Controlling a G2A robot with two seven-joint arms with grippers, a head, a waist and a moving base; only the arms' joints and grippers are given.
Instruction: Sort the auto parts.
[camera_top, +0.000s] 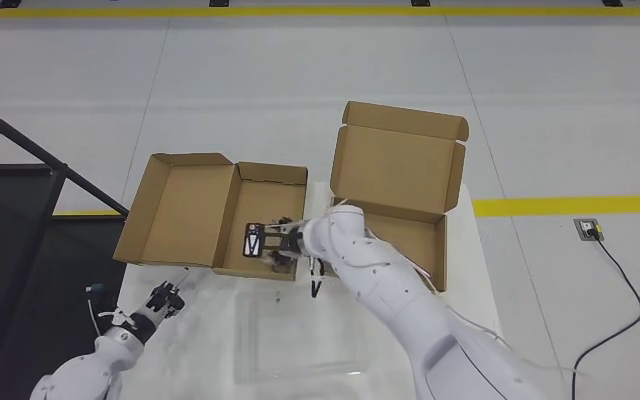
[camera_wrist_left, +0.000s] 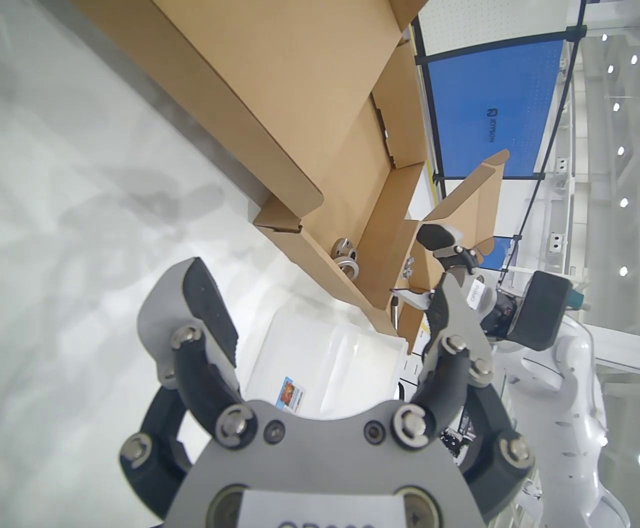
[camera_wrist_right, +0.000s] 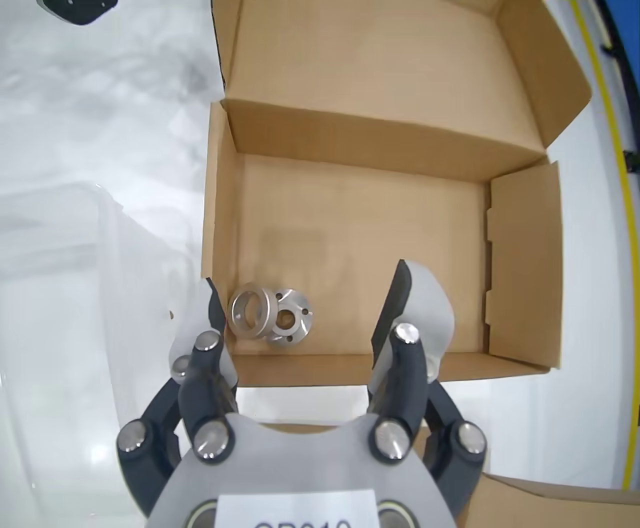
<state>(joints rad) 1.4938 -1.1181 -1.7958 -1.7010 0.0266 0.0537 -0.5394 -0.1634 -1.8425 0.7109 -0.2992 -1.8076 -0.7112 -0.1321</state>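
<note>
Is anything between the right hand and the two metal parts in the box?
Nothing visible. The open right hand hangs over the box, and the metal parts lie uncovered on its floor.

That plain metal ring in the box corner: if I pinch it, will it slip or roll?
Probably stiff and heavy for its size: the ring looks like machined metal. Its smooth wall may slip in the right tool. Leaning on the flanged disc, it could roll if nudged.
</note>
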